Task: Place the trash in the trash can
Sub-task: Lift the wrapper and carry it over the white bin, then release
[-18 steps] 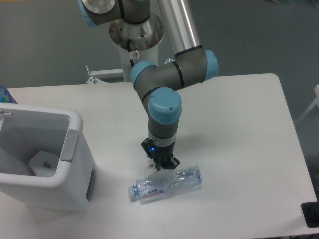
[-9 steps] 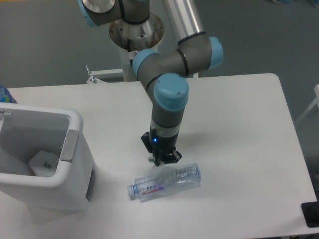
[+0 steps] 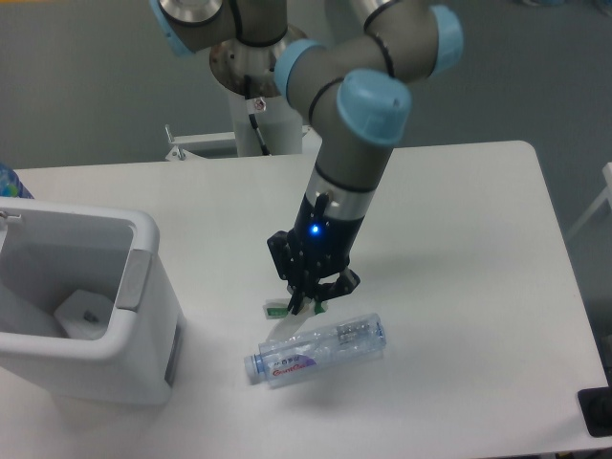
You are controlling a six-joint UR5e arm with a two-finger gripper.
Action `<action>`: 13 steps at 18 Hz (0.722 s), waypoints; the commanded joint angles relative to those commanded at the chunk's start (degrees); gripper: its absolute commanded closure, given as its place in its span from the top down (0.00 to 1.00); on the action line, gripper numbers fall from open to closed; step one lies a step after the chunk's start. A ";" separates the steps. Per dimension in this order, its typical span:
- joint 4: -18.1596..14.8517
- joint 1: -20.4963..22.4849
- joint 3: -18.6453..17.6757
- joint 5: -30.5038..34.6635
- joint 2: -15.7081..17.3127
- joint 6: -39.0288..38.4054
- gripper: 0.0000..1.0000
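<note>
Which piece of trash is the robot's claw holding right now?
The small white wrapper with green marks, pinched in the gripper well above the table. The other piece, the crushed clear bottle, lies loose on its side on the table below.

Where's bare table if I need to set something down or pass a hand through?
Bare: the table's right half, past the gripper, and the far strip between the bin and the arm's base. Crowded: the near middle, where the gripper holds the wrapper high above the bottle, and the near left, filled by the bin.
</note>
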 joint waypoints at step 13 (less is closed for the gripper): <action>0.79 -10.97 1.42 -8.19 8.26 -11.53 0.00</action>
